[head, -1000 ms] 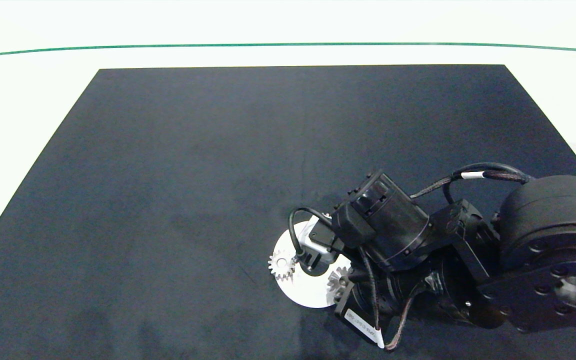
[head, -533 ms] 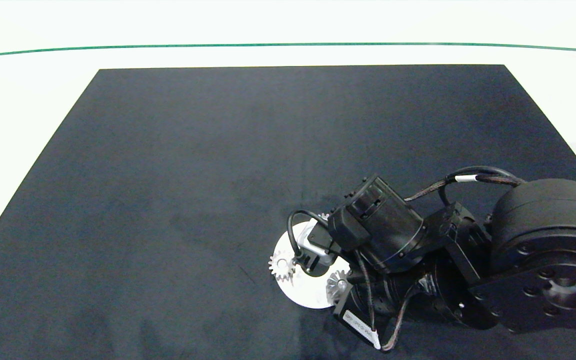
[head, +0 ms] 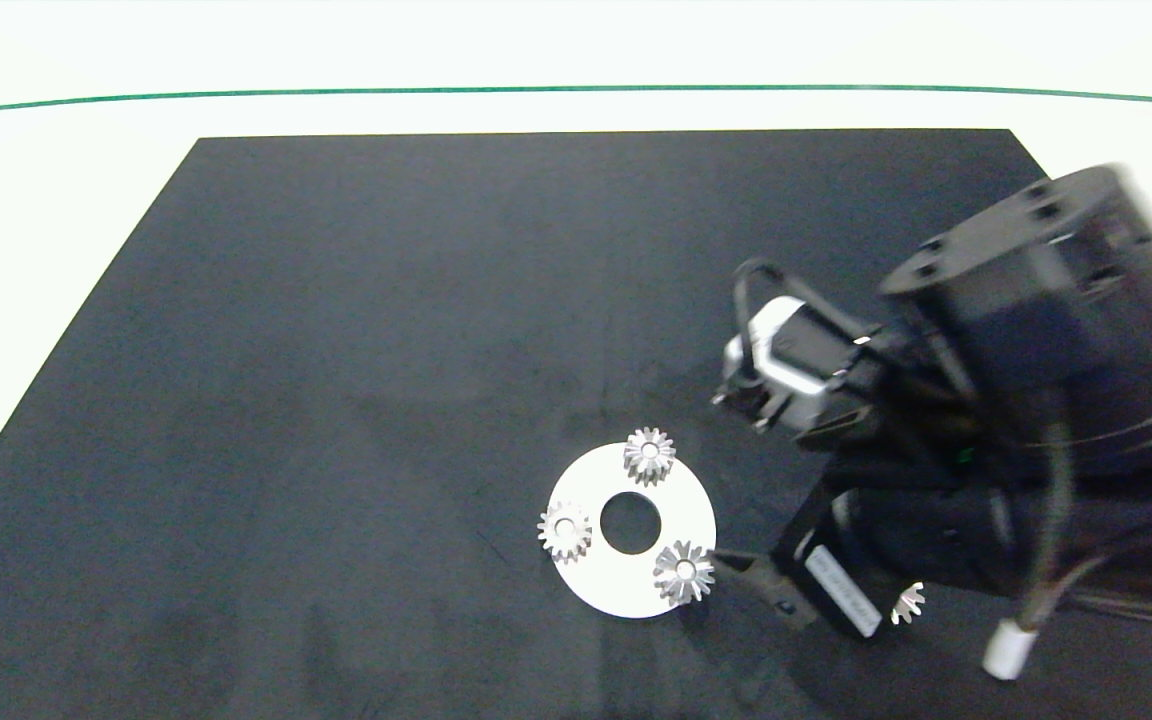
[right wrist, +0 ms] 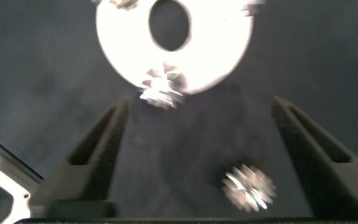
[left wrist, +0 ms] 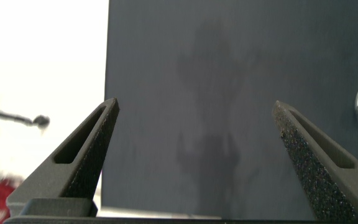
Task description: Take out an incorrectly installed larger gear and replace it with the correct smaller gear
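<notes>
A white disc [head: 596,590] with a round centre hole lies on the black mat [head: 336,350]. The smaller gear [head: 649,456], with fine, close-set teeth, sits on the disc's far edge. Two more silver gears [head: 565,531] [head: 683,573] sit at its left and near-right edges. The larger gear [head: 907,603] [right wrist: 248,186], star-like, lies loose on the mat to the right, partly hidden under my right arm. My right gripper [right wrist: 201,106] is open and empty, drawn back to the right of the disc, with one finger [head: 751,577] just beside it. My left gripper [left wrist: 194,143] hangs open over the mat's edge, outside the head view.
My bulky right arm [head: 1036,330] covers the mat's right side. The mat is bounded by white table, with a green line [head: 576,89] at the far side.
My right arm has pulled away from over the disc, up and to the right. That uncovers the disc's hole, the smaller gear on its far edge and the loose gear on the mat.
</notes>
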Robot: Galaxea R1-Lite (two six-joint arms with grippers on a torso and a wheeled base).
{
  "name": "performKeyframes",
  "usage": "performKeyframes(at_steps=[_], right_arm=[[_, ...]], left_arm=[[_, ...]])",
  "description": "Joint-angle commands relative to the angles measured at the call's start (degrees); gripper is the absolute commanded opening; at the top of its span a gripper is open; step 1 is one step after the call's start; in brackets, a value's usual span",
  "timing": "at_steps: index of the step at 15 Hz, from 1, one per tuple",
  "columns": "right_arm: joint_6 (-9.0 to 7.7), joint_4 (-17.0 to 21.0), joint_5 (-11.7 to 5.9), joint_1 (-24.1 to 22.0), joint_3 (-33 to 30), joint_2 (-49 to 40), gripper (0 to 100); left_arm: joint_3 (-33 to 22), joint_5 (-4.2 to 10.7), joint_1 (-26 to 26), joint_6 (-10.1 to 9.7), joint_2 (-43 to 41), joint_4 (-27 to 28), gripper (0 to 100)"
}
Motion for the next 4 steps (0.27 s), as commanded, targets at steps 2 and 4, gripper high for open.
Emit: performKeyframes(at_steps=[2,4], right_arm=[[0.34,-0.44,-13.79,-6.8,10.68,-30.24,100],[-0.27,-1.59,-16.08,-16.64,17.45,-42.72,100]], left_arm=[[1.68,0.0,-0.06,-5.76,-6.45,-2.09,100],[1.94,-0.7,-2.78,-5.23,-12.78,-5.35,100]])
